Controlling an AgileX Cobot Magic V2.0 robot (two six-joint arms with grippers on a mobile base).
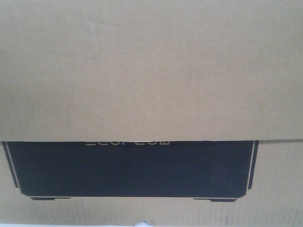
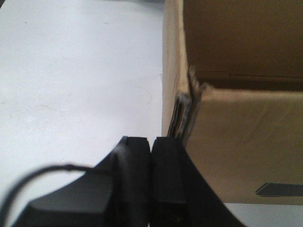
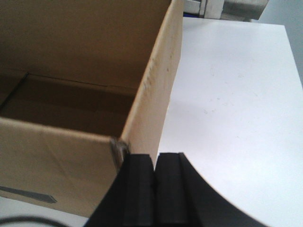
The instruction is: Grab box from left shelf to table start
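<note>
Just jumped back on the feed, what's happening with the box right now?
The open cardboard box sits on the white table, filling the front camera's view with its black printed panel. The left gripper is at one near corner and the right gripper at the other, each with its jaws pressed together. Neither visibly pinches the cardboard. The shelf is not in view.
</note>
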